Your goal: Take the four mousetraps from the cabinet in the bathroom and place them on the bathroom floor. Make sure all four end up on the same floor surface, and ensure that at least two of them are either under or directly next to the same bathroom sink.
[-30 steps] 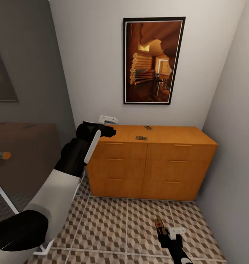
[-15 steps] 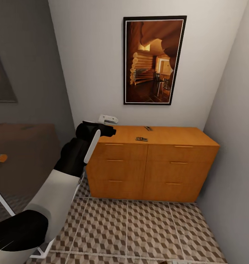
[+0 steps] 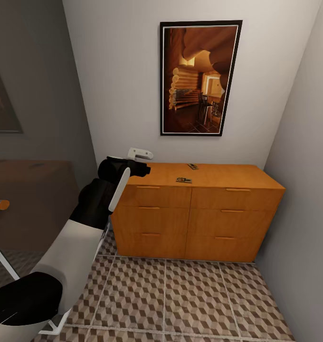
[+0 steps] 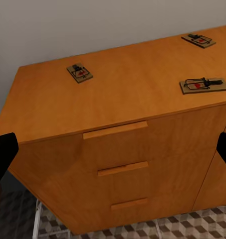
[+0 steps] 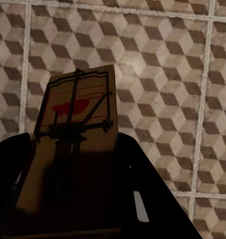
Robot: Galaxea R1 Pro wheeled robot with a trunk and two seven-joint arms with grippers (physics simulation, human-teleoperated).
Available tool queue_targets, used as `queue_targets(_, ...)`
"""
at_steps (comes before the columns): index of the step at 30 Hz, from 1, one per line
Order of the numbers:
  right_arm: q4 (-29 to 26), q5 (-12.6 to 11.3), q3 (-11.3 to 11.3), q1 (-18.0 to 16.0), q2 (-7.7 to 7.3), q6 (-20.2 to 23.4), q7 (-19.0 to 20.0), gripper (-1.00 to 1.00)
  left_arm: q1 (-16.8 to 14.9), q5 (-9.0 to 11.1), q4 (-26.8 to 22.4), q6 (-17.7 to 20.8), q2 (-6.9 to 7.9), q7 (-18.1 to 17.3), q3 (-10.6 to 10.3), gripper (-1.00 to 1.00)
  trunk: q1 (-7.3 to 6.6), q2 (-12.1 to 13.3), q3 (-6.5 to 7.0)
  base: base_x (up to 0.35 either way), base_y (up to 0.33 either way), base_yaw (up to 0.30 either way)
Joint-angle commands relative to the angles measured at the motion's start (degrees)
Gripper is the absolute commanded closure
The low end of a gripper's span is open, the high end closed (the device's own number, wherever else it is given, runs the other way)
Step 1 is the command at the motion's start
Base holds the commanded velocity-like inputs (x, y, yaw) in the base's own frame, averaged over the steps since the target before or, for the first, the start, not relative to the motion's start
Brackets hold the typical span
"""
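Right gripper (image 5: 73,199) jaws clamped on wooden mousetrap (image 5: 75,149), red mark, dark wire, above cube-tiled bathroom floor (image 5: 162,64). Three mousetraps (image 4: 80,72) flat on cabinet (image 4: 117,99) top. Left gripper (image 4: 113,149) jaws apart.

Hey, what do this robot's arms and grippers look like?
The left arm alternates glossy black and white rounded shells, with a white bracket near its wrist. The left gripper and the right gripper both have dark, near-black fingers. No cables show.

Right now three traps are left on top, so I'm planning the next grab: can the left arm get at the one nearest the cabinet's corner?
Probably yes. The left gripper hangs open facing the cabinet, and nothing lies around that mousetrap.
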Motion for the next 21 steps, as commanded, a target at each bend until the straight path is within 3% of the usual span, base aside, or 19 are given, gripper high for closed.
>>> queue_targets(1, 0.1, -0.1, 0.3, 0.0, -0.01, -0.2, -0.1, 1.00, 0.0, 0.3, -0.2, 0.2, 0.01, 0.5, -0.1, -1.00, 0.00, 0.0, -0.06, 0.000, 0.000, 0.000)
queue_targets(15, 0.0, -0.1, 0.3, 0.0, 0.05, -0.4, -0.2, 1.00, 0.0, 1.1, -0.4, 0.3, 0.01, 0.4, -0.1, -1.00, 0.00, 0.0, -0.06, 0.070, 0.000, 0.000)
queue_targets(21, 0.0, -0.1, 0.3, 0.0, 0.05, -0.4, -0.2, 1.00, 0.0, 6.2, -0.2, 0.2, 0.11, 0.5, 0.1, -1.00, 0.00, 0.0, -0.06, 0.026, 0.000, 0.000)
